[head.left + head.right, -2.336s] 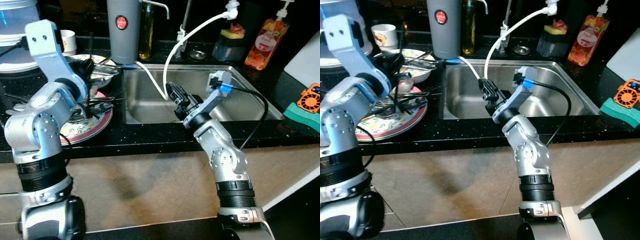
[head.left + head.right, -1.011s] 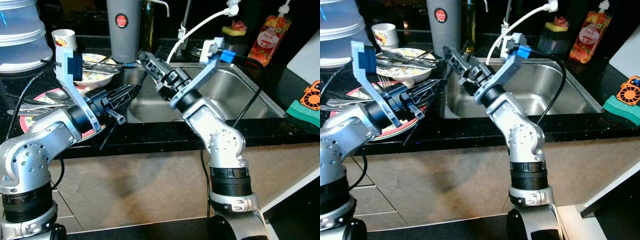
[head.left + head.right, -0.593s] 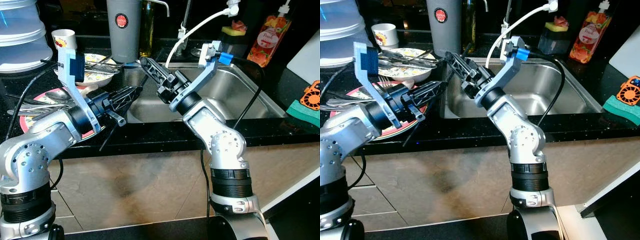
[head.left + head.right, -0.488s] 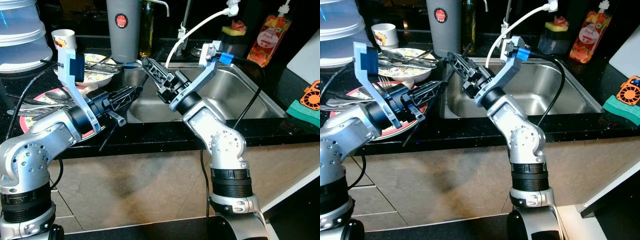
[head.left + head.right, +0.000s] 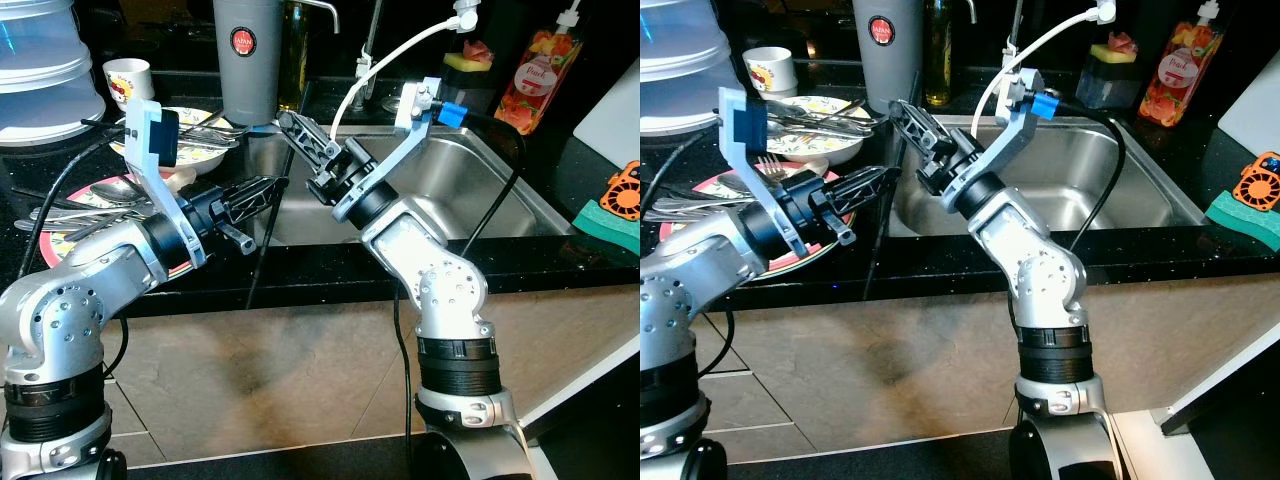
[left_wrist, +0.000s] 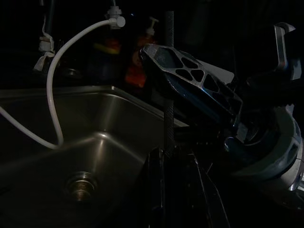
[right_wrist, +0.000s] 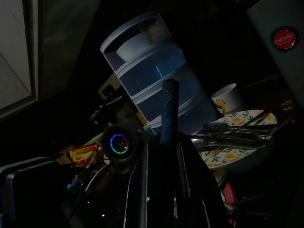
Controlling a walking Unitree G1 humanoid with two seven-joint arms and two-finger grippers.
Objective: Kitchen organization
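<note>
A long thin black utensil [image 5: 254, 268] with a ribbed handle stands nearly upright at the counter's front edge, and its lower end hangs below that edge. My left gripper [image 5: 277, 184] is shut on its middle, pointing towards the sink [image 5: 480, 200]. My right gripper [image 5: 289, 123] reaches in from the sink side and is shut on the upper part. The ribbed handle [image 7: 168, 114] sits between the right gripper's fingers, and the shaft [image 6: 168, 95] rises from the left gripper's fingers. Behind my left arm are a red-rimmed plate [image 5: 825, 250] and a patterned bowl [image 5: 205, 150] with cutlery.
A grey canister [image 5: 247, 60], an oil bottle and a white hose [image 5: 345, 100] stand behind the sink. Stacked clear containers [image 5: 40, 60] and a cup [image 5: 128, 78] are at the back left. A soap bottle [image 5: 530, 75] and a green sponge [image 5: 605, 228] are at the right.
The utensil has swung from a slant to nearly upright. My right gripper has shifted left and closed on its upper part. My left arm has barely moved.
</note>
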